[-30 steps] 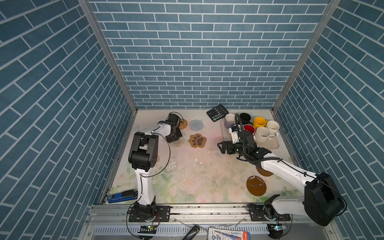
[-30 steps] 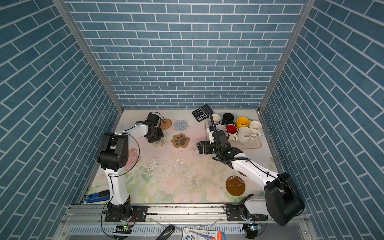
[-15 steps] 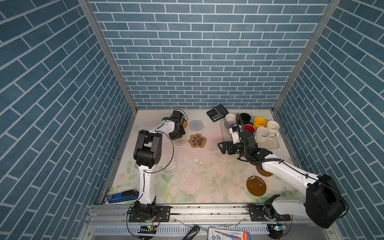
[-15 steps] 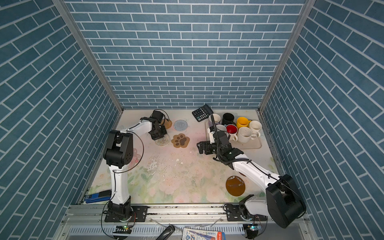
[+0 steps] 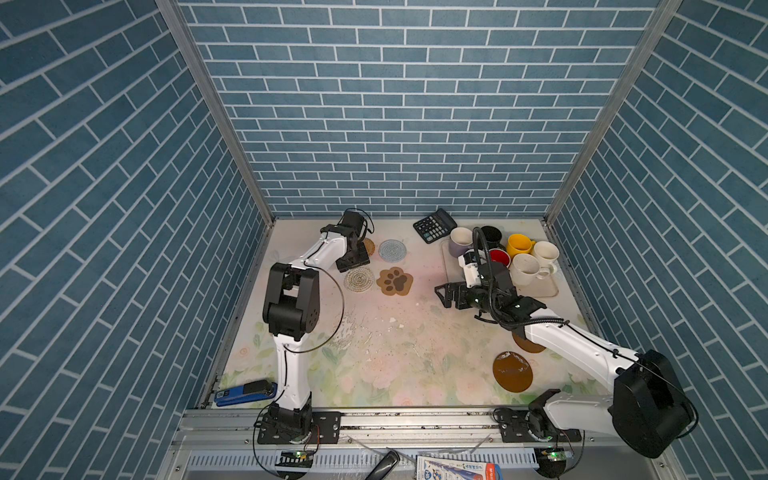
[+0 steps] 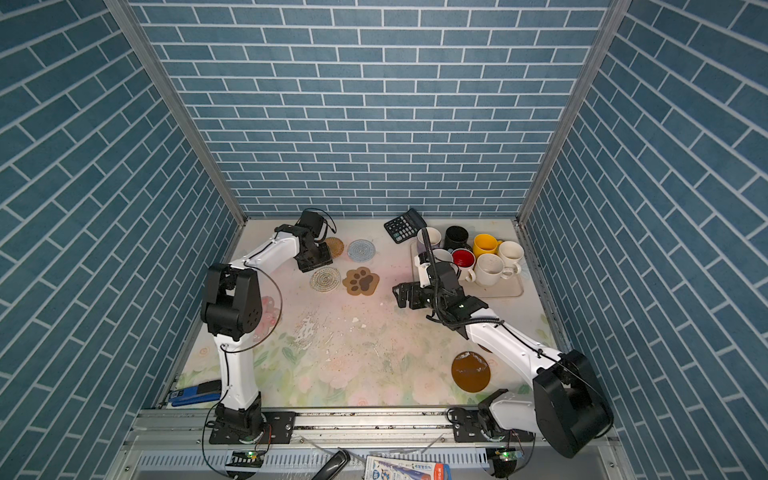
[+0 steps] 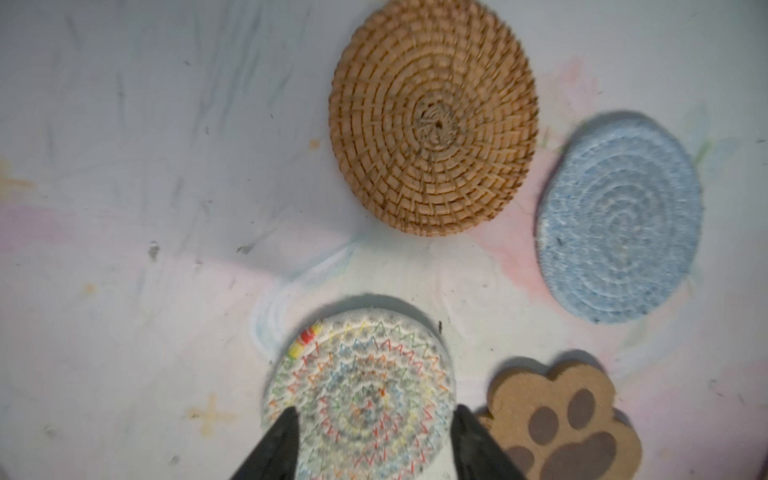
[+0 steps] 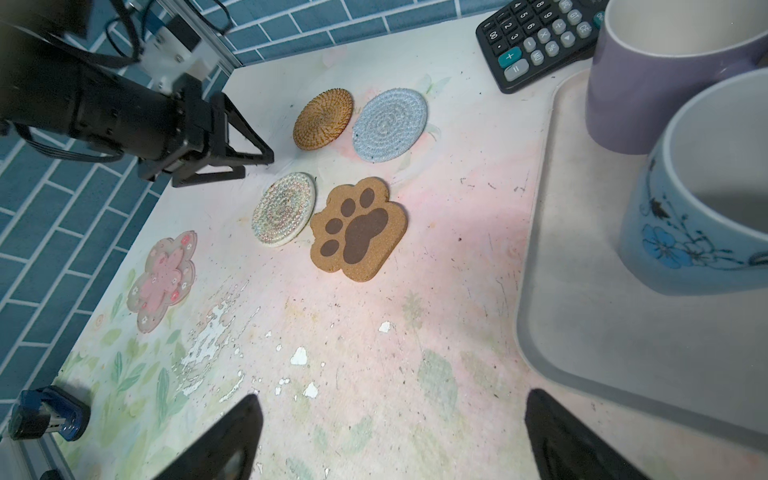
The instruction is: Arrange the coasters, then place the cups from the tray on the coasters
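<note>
Left gripper [image 7: 376, 409] spread over pale woven coaster [image 7: 357, 365], pinching nothing | right gripper [image 8: 394, 395] spread wide above table [image 8: 374, 324] beside tray [image 8: 582, 332], cups [image 5: 525, 269] on it | I get flower coaster [image 8: 162, 280] whole only from right wrist view, amber coaster [image 5: 512, 371] only from top views.

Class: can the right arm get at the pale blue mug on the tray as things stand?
Probably yes: the right gripper, fingers open, hangs beside the tray, only bare tray before the pale blue mug.
</note>
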Motion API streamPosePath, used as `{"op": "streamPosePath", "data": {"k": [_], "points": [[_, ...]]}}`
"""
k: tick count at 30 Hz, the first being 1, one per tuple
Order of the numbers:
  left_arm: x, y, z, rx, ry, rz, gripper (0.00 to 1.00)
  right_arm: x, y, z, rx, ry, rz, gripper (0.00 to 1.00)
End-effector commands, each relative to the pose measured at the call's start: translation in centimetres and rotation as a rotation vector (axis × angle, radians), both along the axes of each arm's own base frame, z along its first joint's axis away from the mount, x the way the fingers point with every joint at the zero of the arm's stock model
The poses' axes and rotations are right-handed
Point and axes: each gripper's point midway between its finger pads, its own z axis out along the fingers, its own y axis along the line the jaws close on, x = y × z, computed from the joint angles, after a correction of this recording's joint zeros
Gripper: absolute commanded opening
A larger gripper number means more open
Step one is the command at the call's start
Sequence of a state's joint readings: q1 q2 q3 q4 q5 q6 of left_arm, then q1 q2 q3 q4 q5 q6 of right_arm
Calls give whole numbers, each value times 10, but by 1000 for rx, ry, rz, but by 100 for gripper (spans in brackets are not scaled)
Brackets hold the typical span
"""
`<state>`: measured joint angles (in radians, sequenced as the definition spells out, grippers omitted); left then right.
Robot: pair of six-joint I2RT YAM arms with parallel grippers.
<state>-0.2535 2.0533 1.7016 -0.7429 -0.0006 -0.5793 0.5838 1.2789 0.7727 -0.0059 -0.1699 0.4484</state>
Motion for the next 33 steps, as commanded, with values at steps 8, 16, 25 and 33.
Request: {"op": "streamPosePath", "data": {"k": [8, 16, 25, 33], "points": [[-46, 66, 85, 8, -79, 54, 74, -7, 21, 6, 94, 26, 94, 98], [-90, 150, 64, -31, 5, 213, 83, -18, 31, 17, 143, 3, 139, 98], [-124, 203, 10, -15, 114, 347, 92, -23, 35, 21, 167, -7, 153, 98], [-121, 235, -16, -4, 133, 339, 89, -27, 38, 24, 184, -3, 174, 98]]}}
